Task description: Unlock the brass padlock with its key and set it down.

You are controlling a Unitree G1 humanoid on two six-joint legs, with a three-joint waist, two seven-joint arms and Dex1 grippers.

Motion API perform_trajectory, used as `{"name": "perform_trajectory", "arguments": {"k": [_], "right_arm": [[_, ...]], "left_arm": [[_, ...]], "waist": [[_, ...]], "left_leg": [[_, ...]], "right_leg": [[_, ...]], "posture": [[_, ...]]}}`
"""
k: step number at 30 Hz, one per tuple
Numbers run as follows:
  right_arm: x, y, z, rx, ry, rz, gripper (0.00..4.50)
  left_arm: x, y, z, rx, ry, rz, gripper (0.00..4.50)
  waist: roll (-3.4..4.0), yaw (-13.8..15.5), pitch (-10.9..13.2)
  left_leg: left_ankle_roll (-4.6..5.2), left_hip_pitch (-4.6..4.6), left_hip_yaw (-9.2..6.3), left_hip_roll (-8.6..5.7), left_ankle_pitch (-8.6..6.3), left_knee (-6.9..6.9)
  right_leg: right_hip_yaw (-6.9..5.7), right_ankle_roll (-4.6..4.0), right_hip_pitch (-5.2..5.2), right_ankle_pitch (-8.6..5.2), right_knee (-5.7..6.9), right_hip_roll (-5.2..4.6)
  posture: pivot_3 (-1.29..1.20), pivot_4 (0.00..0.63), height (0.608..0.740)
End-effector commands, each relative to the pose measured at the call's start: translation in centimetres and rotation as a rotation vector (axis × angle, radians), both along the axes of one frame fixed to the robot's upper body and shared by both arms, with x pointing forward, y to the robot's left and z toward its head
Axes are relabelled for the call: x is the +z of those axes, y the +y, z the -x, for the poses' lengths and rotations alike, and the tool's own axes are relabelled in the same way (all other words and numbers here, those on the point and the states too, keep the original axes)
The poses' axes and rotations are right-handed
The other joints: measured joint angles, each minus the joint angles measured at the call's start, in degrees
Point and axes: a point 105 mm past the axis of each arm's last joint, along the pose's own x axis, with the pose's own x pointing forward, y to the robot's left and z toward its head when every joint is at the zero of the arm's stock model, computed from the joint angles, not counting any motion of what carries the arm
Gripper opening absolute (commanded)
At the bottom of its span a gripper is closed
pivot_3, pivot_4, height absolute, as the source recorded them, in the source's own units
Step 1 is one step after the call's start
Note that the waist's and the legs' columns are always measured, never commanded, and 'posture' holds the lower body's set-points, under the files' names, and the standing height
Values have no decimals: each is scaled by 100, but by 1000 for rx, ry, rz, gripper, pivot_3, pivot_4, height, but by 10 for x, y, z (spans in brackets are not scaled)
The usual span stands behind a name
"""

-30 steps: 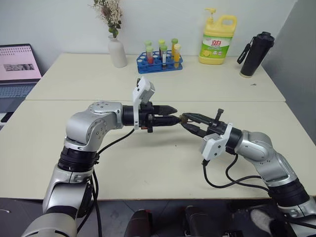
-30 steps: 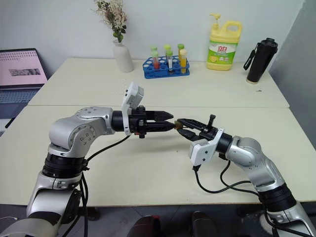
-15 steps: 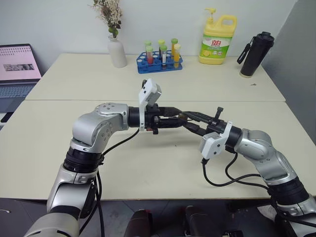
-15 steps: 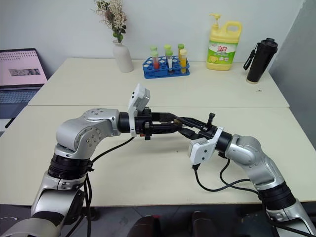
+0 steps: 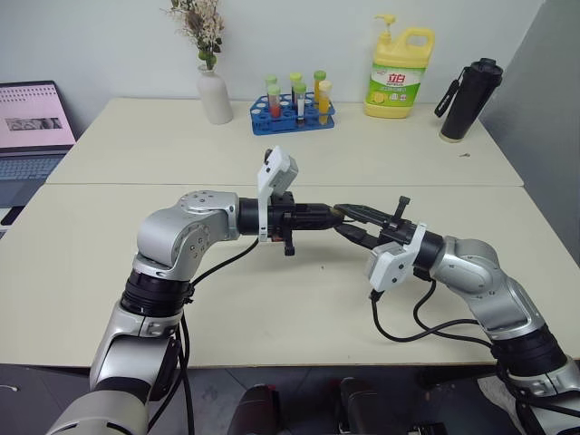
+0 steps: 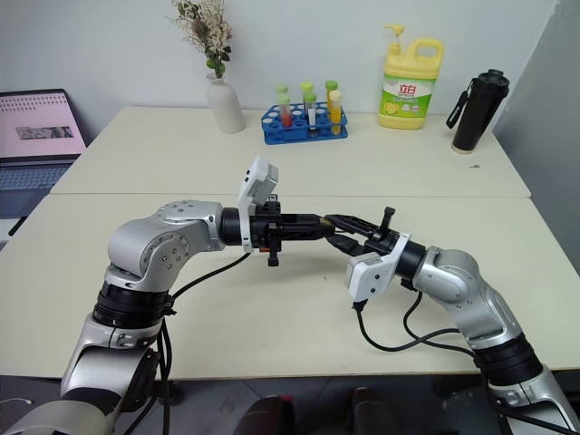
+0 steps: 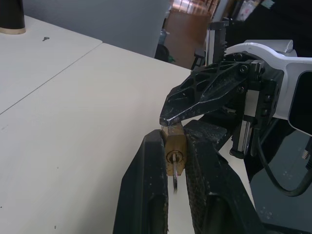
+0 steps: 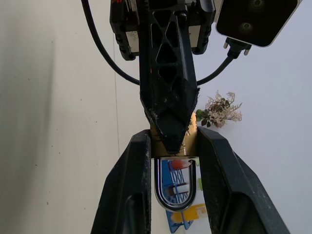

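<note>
Where the two arms meet above the counter, the brass padlock sits squeezed between black fingers. The left jaws are clenched on its golden body, one finger on each side. The key sticks out of the keyhole, and its thin ring end hangs between those two fingers. The right jaws are also grasping the padlock body, and the silvery shackle loops in the gap between the right fingers. I cannot tell if the shackle is popped open or locked.

The left gripper points across to the robot's right. The right gripper points forward and to the left, so the tips touch nose to nose. The padlock is held up in the air over the middle of the counter, not resting on it.

Farther back on the counter stand a white vase with dry flowers, a blue rack of tubes, a yellow soap bottle and a black flask. A laptop sits off at the left edge.
</note>
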Motion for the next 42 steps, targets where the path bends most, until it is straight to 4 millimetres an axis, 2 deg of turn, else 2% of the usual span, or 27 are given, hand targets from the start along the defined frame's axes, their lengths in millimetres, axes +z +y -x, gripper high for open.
{"name": "perform_trajectory", "arguments": {"k": [1, 6, 8, 11, 15, 18, 21, 26, 27, 34, 42], "right_arm": [[13, 4, 8, 35, -47, -27, 932], [12, -3, 3, 3, 20, -60, 932], [13, -14, -4, -44, 48, -67, 1688], [-7, -32, -12, -120, 158, 21, 2626], [-14, -47, -8, -136, 271, 20, 2672], [-9, -41, 13, -14, 370, -20, 2672], [-3, -31, 28, 78, 475, -73, 2030], [6, -21, 30, 124, 521, -104, 207], [7, -21, 29, 124, 526, -104, 9], [11, -22, 19, 111, 520, -109, 0], [6, -21, 14, 116, 525, -55, 0]], "left_arm": [[12, -2, 0, -5, -45, 17, 174], [12, -1, -1, -3, -50, 16, 174], [12, -1, -1, -3, -50, 16, 174], [12, 0, 0, -12, -65, 19, 174], [10, 3, 1, -33, -88, 5, 174], [5, 7, 1, -44, -96, -16, 174], [2, 9, 2, -66, -115, -35, 174], [-6, 8, 5, -102, -159, -72, 174], [-7, 8, 7, -115, -163, -73, 174], [-10, 10, 12, -144, -179, -82, 174], [-9, 9, 16, -162, -185, -76, 174]], "waist": [[0, 0, 0], [0, 0, 0], [0, 0, 0], [0, 5, 0], [0, 15, 0], [0, 4, 0], [0, -13, 0], [0, 0, 0], [0, 3, 0], [0, 4, 0], [0, 3, 0]], "left_leg": [[0, 0, 0, 0, 0, 0], [0, 0, 0, 0, 0, 0], [0, 0, 0, 0, 0, 0], [0, 0, 0, -1, 0, 0], [0, -1, 1, -2, 0, -1], [1, 0, 1, -1, 0, -1], [1, 1, -1, 2, -1, -3], [1, 2, -3, 0, 0, -1], [1, 1, -2, 0, -1, 0], [2, 0, 0, 0, -1, 0], [2, -1, -1, 0, -1, 0]], "right_leg": [[0, 0, 0, 0, 0, 0], [0, -1, 0, 1, 0, 0], [0, -1, 0, 1, 0, 0], [-1, -1, 0, 1, 0, -1], [-1, -1, 1, 1, -4, -2], [-1, 0, 1, 0, -2, -2], [-1, 3, 1, -2, -2, 2], [-4, 10, 2, -6, 0, 3], [-5, 10, 2, -5, -1, 3], [-6, 10, 2, -6, -3, 3], [-6, 10, 2, -6, -4, 2]], "posture": [[0, 150, 740], [0, 150, 740], [0, 150, 740], [0, 150, 740], [0, 150, 740], [0, 150, 740], [0, 150, 740], [0, 150, 740], [0, 150, 740], [0, 150, 740], [0, 150, 740]]}}
